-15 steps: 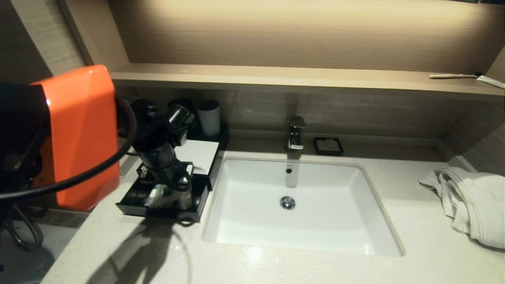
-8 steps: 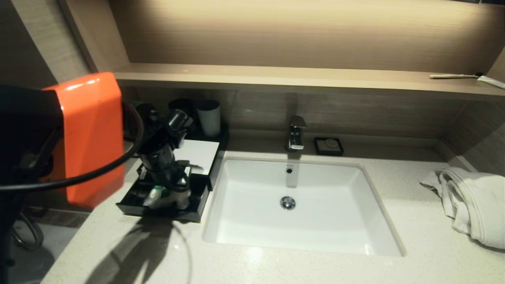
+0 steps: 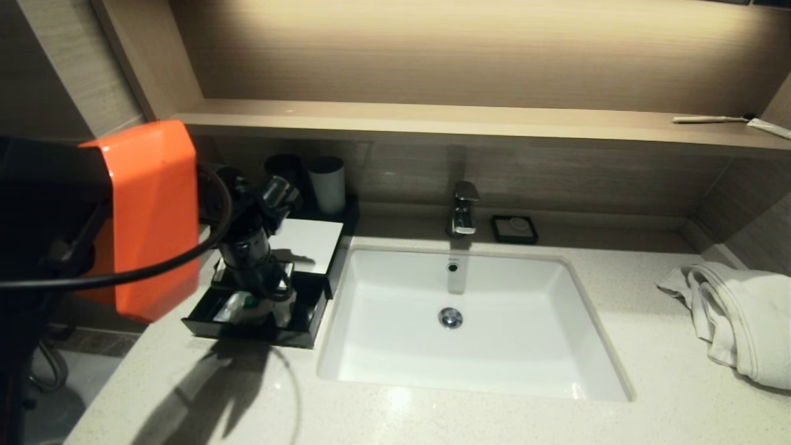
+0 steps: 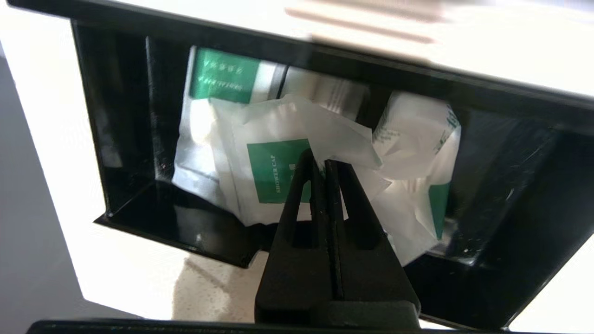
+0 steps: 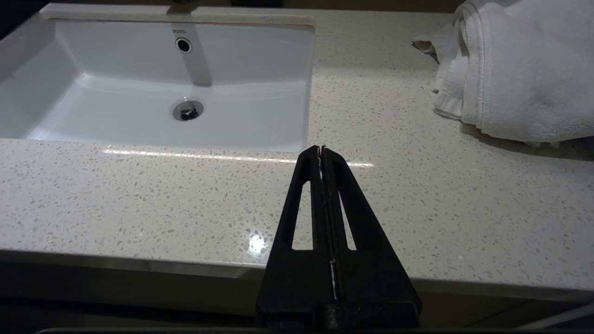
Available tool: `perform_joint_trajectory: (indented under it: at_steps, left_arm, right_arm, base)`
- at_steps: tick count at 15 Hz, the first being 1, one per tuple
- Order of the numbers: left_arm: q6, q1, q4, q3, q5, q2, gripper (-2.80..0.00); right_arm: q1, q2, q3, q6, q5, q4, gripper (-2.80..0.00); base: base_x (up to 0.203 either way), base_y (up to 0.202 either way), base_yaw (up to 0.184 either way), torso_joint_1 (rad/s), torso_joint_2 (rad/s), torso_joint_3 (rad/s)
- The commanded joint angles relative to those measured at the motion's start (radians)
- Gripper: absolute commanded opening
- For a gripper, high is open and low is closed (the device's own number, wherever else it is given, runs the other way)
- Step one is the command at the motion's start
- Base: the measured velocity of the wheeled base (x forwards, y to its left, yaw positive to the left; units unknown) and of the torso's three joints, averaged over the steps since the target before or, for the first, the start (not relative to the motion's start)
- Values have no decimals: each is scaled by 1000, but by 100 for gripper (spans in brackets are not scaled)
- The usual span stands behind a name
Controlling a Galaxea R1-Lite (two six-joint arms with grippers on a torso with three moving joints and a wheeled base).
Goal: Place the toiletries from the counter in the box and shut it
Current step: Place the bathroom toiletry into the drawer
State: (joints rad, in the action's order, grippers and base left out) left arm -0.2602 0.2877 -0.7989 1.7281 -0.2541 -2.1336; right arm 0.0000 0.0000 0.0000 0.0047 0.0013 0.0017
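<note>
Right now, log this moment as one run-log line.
left gripper: shut, over sachets in open black box | right gripper: shut, parked at counter edge

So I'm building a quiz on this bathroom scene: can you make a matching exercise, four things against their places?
Things:
1. towel
2. toothbrush
3. shower cap packet
4. left gripper

Places:
A. on the shelf above the sink
B. inside the open black box
C. over the box, jaws shut
D. on the counter right of the sink

Pairs: 1-D, 2-A, 3-B, 4-C
</note>
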Motion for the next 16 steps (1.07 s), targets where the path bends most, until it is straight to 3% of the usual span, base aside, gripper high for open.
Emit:
perform_joint_trajectory:
  at_steps: [1,4,5,13,16]
  left_arm:
    - [0,-1,-5,12,-2,-12,-280]
    - [4,-1,-5,19,-4,-14,-280]
    - [-2,-1,-4,19,-4,-8,0]
    - [0,2,-19,11,-2,125,0]
    - [-5,2,-79,-39,7,219,0]
  right_arm:
    - [0,0,0,0,0,0,-280]
    - [0,0,0,0,0,0,-280]
    - [0,0,0,0,0,0,-280]
    - [0,0,0,0,0,0,-280]
    - [0,0,0,0,0,0,-280]
  base:
    - [0,0,0,0,0,0]
    - [0,0,0,0,0,0]
    - [0,0,0,0,0,0]
    - [0,0,0,0,0,0]
    - [0,0,0,0,0,0]
